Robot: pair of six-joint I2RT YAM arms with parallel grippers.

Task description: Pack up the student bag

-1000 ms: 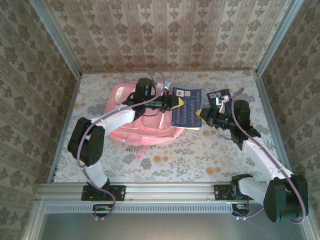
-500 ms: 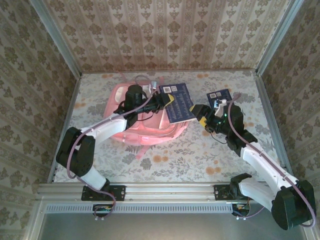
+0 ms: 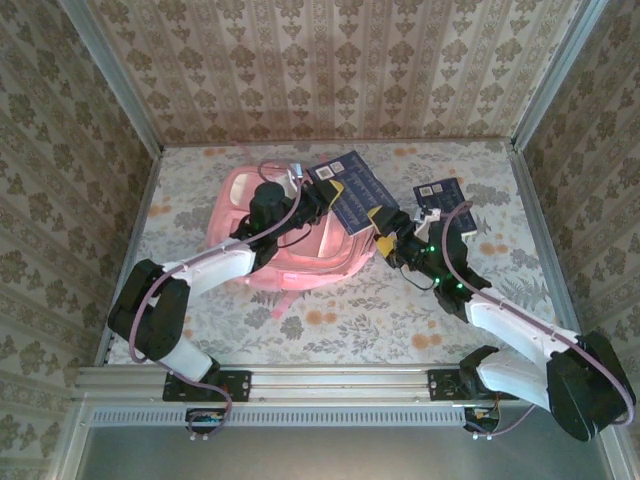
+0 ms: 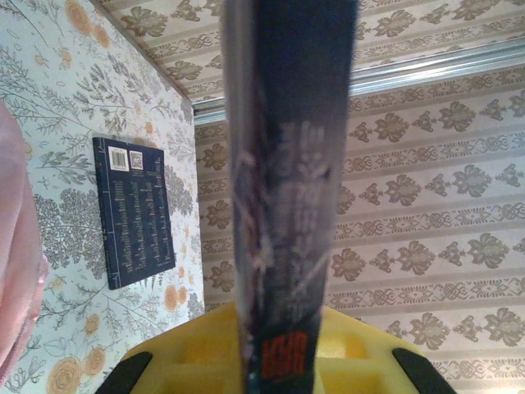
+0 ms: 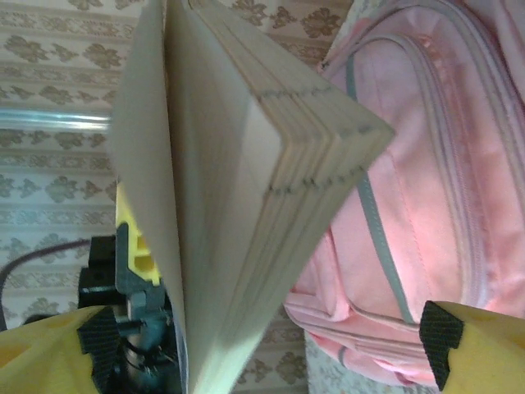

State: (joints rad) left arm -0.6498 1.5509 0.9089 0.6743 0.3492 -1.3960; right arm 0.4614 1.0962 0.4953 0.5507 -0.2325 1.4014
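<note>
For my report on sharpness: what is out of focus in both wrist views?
Left wrist view: the dark blue book spine near the lens is blurred, lettering unreadable; the flat dark blue book behind is sharper. Right wrist view: the cream page edges look soft; the pink fabric backpack is clearer.

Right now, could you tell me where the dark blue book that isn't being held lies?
The loose book lies flat on the right half of the table in the top view, toward the back, just behind the right arm and apart from the pink bag.
</note>
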